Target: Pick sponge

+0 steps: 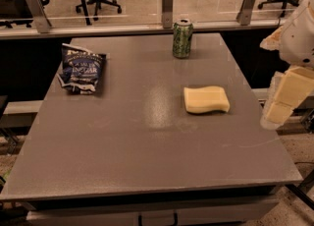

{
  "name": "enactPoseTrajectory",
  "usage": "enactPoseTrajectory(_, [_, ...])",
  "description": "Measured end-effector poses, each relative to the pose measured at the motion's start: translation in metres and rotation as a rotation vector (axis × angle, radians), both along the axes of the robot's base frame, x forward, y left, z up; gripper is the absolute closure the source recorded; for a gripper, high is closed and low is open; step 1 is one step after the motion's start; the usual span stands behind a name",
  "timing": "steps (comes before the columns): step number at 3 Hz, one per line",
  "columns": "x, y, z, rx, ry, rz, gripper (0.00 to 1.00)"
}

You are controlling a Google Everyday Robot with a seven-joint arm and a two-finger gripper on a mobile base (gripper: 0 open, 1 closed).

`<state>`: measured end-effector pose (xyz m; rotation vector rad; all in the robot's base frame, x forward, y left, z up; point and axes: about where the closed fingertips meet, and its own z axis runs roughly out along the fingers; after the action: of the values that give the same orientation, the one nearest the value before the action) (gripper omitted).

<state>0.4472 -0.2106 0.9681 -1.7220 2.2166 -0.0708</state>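
Note:
The sponge is a pale yellow flat pad with wavy edges, lying on the grey table right of centre. My gripper hangs at the far right of the view, beyond the table's right edge, with its pale yellow blocky fingers pointing down. It is well to the right of the sponge, apart from it, and holds nothing that I can see.
A green soda can stands upright at the table's far edge, behind the sponge. A dark blue chip bag lies at the far left. A glass partition with metal posts runs behind the table; office chairs stand beyond.

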Motion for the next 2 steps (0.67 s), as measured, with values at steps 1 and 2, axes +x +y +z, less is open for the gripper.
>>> enactPoseTrajectory(1, [0.016,0.014,-0.021,0.046,0.012,0.018,0.0])
enactPoseTrajectory(2, [0.037,0.033,-0.049,0.09,0.037,0.038,0.0])
